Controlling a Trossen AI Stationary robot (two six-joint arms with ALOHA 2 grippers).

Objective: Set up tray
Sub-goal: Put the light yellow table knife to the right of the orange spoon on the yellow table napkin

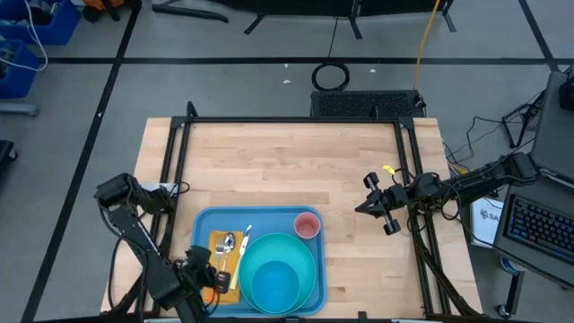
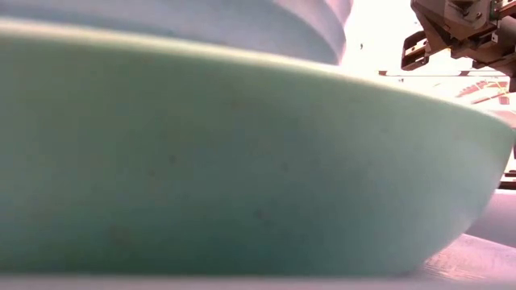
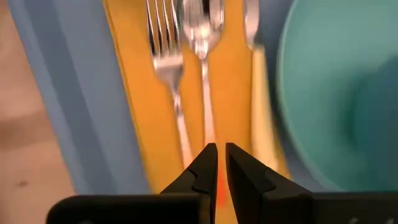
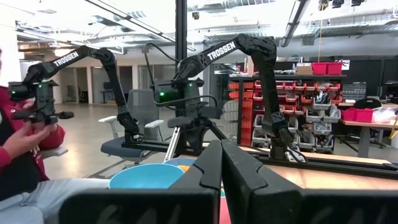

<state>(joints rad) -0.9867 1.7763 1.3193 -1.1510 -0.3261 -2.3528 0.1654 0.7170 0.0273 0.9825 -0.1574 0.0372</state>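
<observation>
The blue tray [image 1: 208, 226] lies at the table's near middle. On it are an orange napkin [image 1: 221, 240] with a fork [image 3: 163, 62], a spoon [image 3: 202, 43] and a cream-handled knife [image 3: 264, 124], a turquoise plate [image 1: 309, 260] with a turquoise bowl [image 1: 273, 283] on it, and a pink cup [image 1: 308, 225]. My left gripper [image 3: 221, 155] is shut over the napkin's near end, its tips at the free end of the spoon's handle. My right gripper [image 1: 377, 205] is shut and empty, raised over the table's right side. My left gripper's shut fingertips [image 3: 208, 163] stand at the free end of the spoon's handle [image 3: 207, 127], in line with it, coming from the table's near side. I cannot tell whether they touch it. The spoon lies flat on the napkin.
The plate and bowl [image 2: 242, 161] fill the low view, with my right gripper [image 2: 451, 32] above them. Bare wood lies beyond the tray and to its right [image 1: 296, 166]. A black frame [image 1: 296, 119] runs along the table's far and side edges. A seated person [image 4: 18, 155] is at the table's near side.
</observation>
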